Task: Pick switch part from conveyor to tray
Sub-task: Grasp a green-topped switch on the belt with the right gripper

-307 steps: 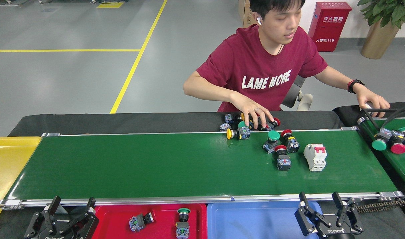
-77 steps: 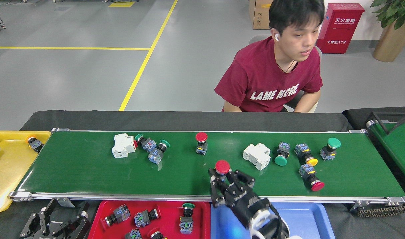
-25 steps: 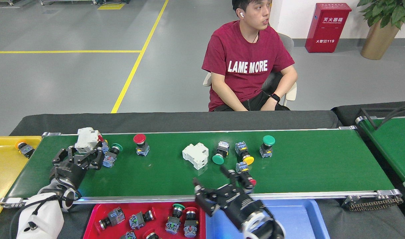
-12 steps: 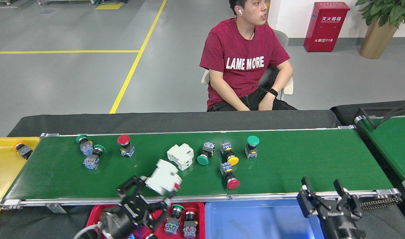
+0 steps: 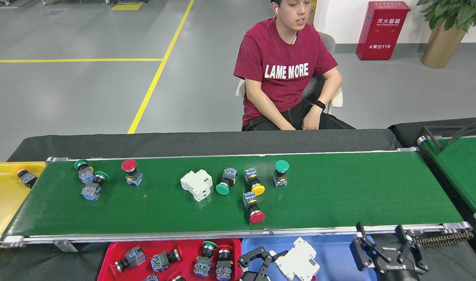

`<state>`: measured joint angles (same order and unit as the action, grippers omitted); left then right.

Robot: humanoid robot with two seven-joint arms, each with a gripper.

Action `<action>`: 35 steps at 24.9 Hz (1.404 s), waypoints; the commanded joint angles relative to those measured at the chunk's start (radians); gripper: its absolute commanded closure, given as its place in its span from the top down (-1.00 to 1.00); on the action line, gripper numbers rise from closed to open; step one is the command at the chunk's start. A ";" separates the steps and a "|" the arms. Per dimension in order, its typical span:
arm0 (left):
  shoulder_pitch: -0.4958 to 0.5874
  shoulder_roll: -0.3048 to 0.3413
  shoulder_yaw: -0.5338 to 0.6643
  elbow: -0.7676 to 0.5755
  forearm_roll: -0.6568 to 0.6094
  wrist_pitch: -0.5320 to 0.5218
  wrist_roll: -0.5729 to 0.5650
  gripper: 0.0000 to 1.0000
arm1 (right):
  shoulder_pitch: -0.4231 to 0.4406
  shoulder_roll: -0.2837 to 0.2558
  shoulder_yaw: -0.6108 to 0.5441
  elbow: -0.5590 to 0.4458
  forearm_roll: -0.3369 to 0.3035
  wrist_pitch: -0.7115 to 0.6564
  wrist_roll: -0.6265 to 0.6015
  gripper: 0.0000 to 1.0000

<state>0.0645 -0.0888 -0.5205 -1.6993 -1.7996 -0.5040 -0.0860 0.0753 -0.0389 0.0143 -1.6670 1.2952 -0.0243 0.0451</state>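
Note:
The conveyor (image 5: 339, 195) carries several switch parts: a white breaker (image 5: 197, 184), green, yellow and red push buttons around (image 5: 254, 183), a red button (image 5: 130, 171) and two green ones (image 5: 87, 179) at the left. My left gripper (image 5: 275, 259) sits at the bottom edge over the blue tray (image 5: 339, 253), with a finger touching a second white breaker (image 5: 298, 260). It no longer clamps that breaker. My right gripper (image 5: 386, 244) hangs open and empty over the blue tray's right end.
A red tray (image 5: 109, 257) holds several push buttons. The yellow tray (image 5: 4, 199) at the left has an orange button (image 5: 25, 176). A second green belt (image 5: 456, 168) angles in at the right. A person (image 5: 286, 70) sits behind the table.
My left gripper carried the white breaker rightward from the belt's front edge to above the blue tray. The parts on the belt drifted left. My right gripper stayed in place.

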 commanded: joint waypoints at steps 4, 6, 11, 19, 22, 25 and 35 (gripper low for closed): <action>0.054 0.000 0.154 -0.025 0.032 0.061 0.015 1.00 | -0.157 0.008 0.064 0.089 0.004 0.032 0.067 0.94; 0.080 0.000 0.300 -0.054 0.075 0.070 0.048 1.00 | -0.190 0.008 0.069 0.110 -0.002 0.030 0.087 0.94; 0.115 0.044 0.749 -0.016 0.166 0.056 0.088 1.00 | -0.290 0.030 0.121 0.187 -0.004 0.023 0.144 0.95; 0.158 0.141 0.870 0.072 0.263 -0.011 0.091 1.00 | -0.437 0.085 0.253 0.378 -0.020 0.020 0.142 0.95; 0.123 0.136 0.861 0.075 0.263 -0.011 0.091 1.00 | -0.496 0.132 0.299 0.458 -0.020 0.017 0.139 0.96; -0.043 0.138 0.855 0.158 0.253 -0.002 0.084 1.00 | -0.563 0.179 0.322 0.563 -0.020 0.017 0.131 0.96; -0.463 0.247 0.853 0.691 0.178 0.094 0.091 0.99 | -0.770 0.203 0.428 0.900 -0.111 -0.042 -0.002 -0.93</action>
<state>-0.3703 0.1451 0.3327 -1.0219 -1.6202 -0.4346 -0.0062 -0.6642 0.1593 0.4349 -0.7684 1.1951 -0.0322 0.0871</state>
